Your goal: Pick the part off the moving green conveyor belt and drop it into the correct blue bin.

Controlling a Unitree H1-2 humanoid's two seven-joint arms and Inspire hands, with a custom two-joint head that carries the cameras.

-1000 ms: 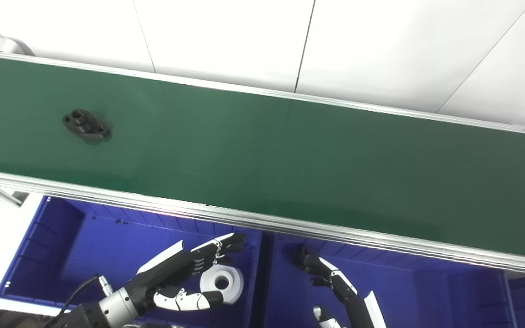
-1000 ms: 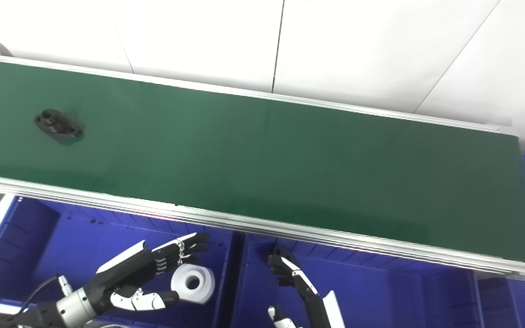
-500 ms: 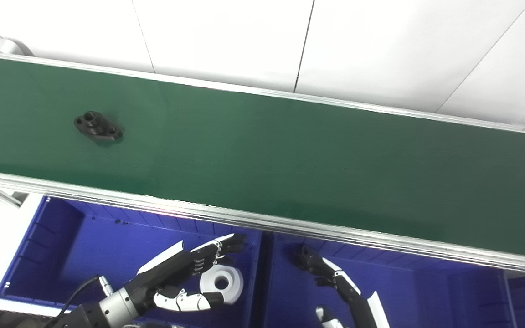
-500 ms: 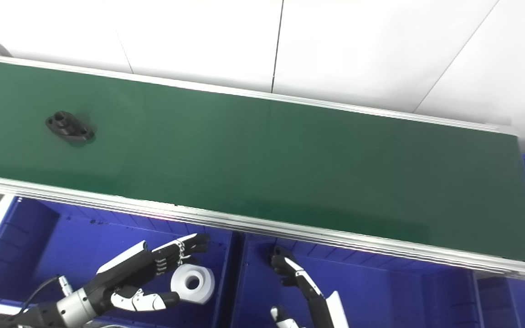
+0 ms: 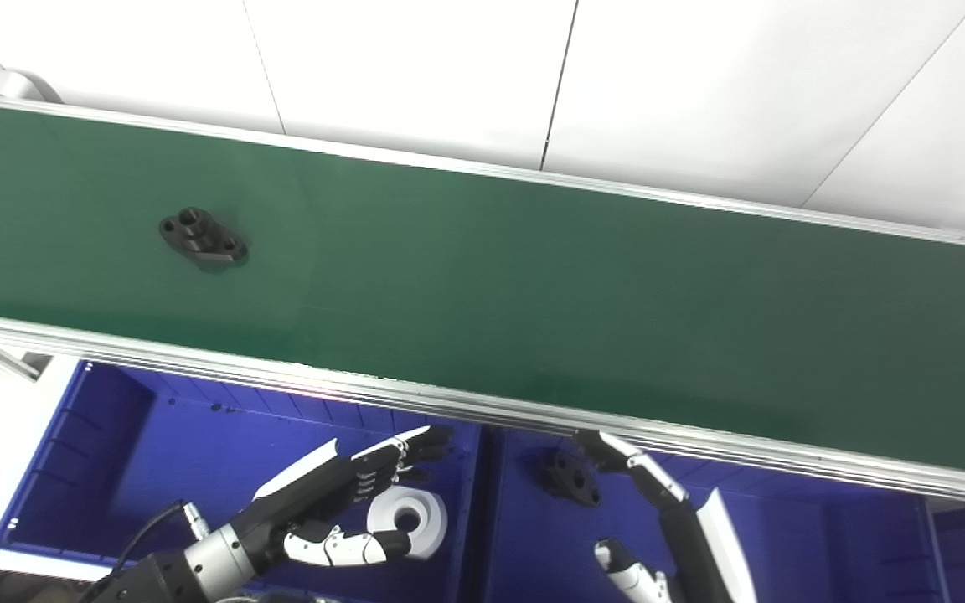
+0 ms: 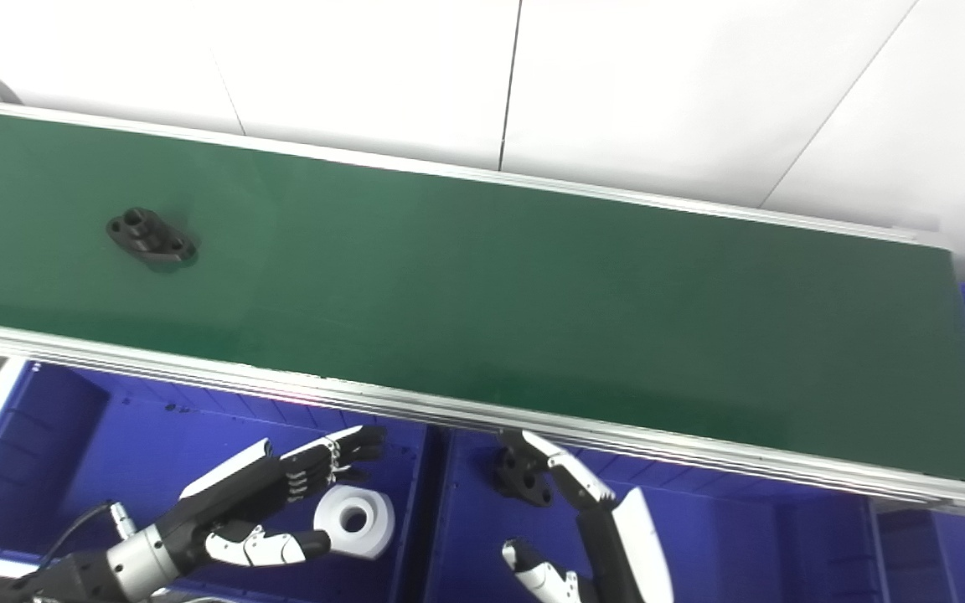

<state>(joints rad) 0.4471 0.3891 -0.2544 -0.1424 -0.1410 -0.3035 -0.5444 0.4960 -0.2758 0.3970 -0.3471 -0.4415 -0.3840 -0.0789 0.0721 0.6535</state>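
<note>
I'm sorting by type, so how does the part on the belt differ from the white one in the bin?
The belt part is black, a flat flange with several holes; the white part is a round ring with one centre hole. The black one lies on the green belt, far from both hands; the white one lies in the left bin, by the left hand.

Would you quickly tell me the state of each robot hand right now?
Left robot hand: open, holding nothing, above the white ring.
Right robot hand: open, holding nothing; black part lies in the bin.

White panelled wall (image 5: 700, 75), dark seams.
</note>
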